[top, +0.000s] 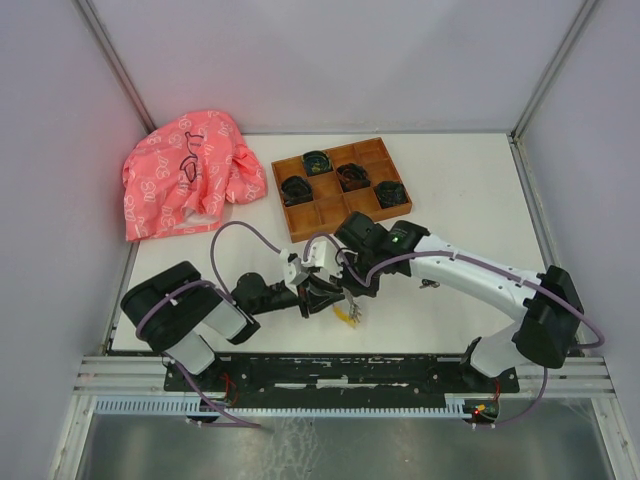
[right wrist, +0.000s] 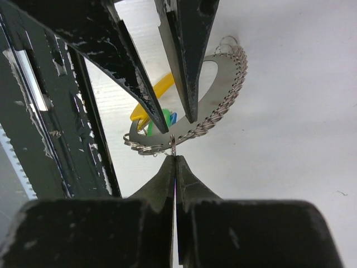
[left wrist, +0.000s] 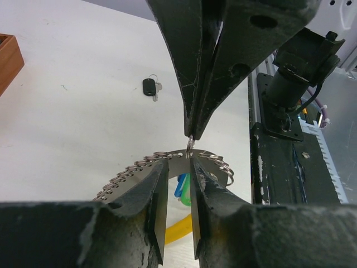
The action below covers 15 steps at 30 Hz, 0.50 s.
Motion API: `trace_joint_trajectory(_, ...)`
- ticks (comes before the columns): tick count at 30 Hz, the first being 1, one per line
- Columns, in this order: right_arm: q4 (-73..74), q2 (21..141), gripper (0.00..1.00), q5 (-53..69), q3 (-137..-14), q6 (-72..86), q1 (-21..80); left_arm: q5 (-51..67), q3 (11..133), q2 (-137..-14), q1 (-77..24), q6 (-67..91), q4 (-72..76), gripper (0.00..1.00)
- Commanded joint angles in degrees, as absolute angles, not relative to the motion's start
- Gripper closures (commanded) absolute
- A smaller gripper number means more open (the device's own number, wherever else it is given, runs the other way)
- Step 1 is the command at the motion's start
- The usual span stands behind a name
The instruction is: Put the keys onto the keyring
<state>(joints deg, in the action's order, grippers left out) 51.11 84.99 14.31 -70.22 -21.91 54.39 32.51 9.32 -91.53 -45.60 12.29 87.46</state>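
Observation:
The keyring (left wrist: pixel 128 176) is a flat grey metal loop edged with small split rings, held up off the table at the middle front (top: pixel 347 312). My right gripper (right wrist: pixel 175 157) is shut on one small split ring at the loop's edge (right wrist: pixel 173 144) and comes down from above in the left wrist view (left wrist: pixel 191 134). My left gripper (left wrist: pixel 178 161) is open, its fingers slightly apart in front of the loop's band. A blue key (left wrist: pixel 179 186), a green tag (left wrist: pixel 186 192) and a yellow tag (left wrist: pixel 178 231) hang below the loop. The black key (left wrist: pixel 149 86) lies alone on the table.
A wooden tray (top: pixel 300 215) with dark coiled bundles stands behind the arms, its corner at the left edge of the left wrist view (left wrist: pixel 8 56). A pink patterned bag (top: pixel 185 180) lies at the back left. The right arm's base (left wrist: pixel 290 89) stands close by.

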Motion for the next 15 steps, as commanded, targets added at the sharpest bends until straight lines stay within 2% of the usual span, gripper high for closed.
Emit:
trace_joint_trajectory(1,53.6,86.2,0.99,13.7,-73.9,-24.2,55.0,36.1,11.6,-92.3,-45.5,14.1,99.1,0.71)
trace_joint_trajectory(15,51.7,88.4,0.99,17.5,-75.8,-25.1,55.5,38.7,13.8,-93.2,-45.8,15.5,99.1,0.69)
